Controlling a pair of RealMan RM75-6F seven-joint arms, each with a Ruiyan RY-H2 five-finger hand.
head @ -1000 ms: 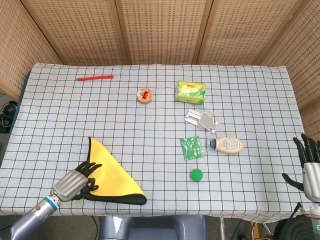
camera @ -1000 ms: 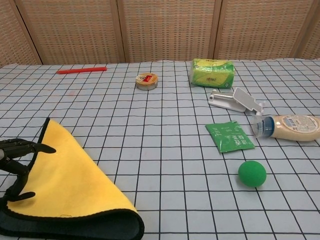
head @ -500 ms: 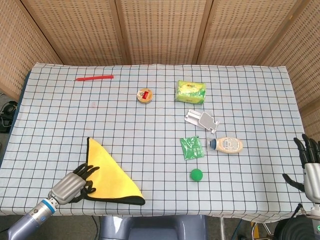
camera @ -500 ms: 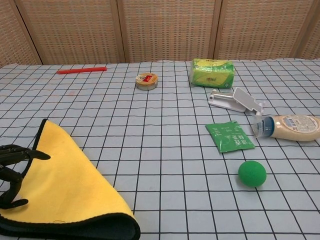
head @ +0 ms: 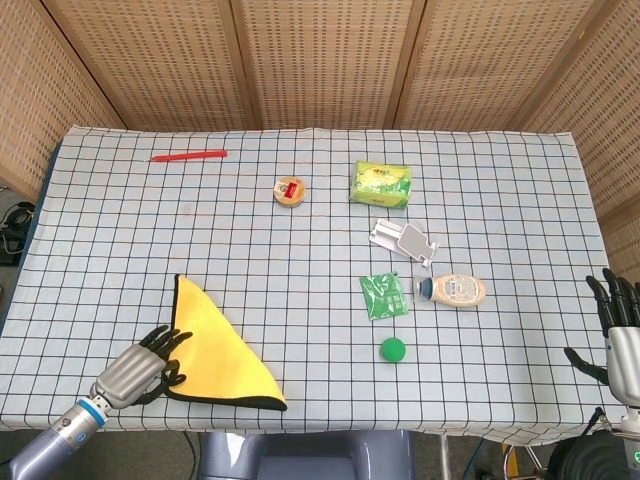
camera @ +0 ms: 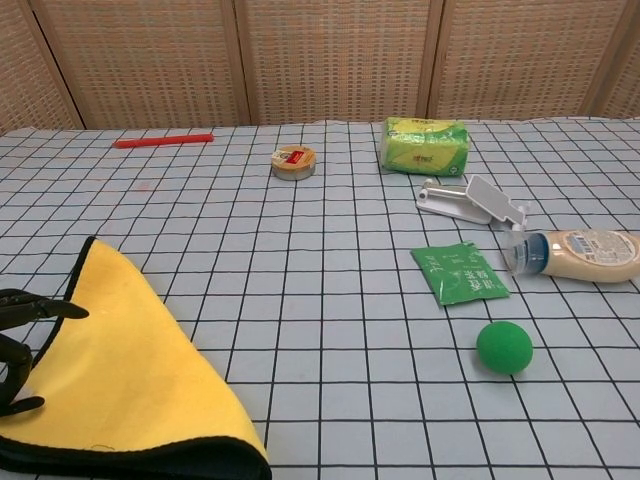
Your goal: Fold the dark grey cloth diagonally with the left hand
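Soft, light cloth (head: 222,350) lies folded as triangle at tabletop's near-left corner w/ left hand (head: 140,362) fingers spread, holding nothing; best pinched at a thin corner.

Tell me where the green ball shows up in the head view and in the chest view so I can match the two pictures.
Head view: the green ball lies right of centre, near the table's front edge.
Chest view: the green ball lies in the lower right.
Shared landmark: the green sachet lies just behind it and slightly left in both views.
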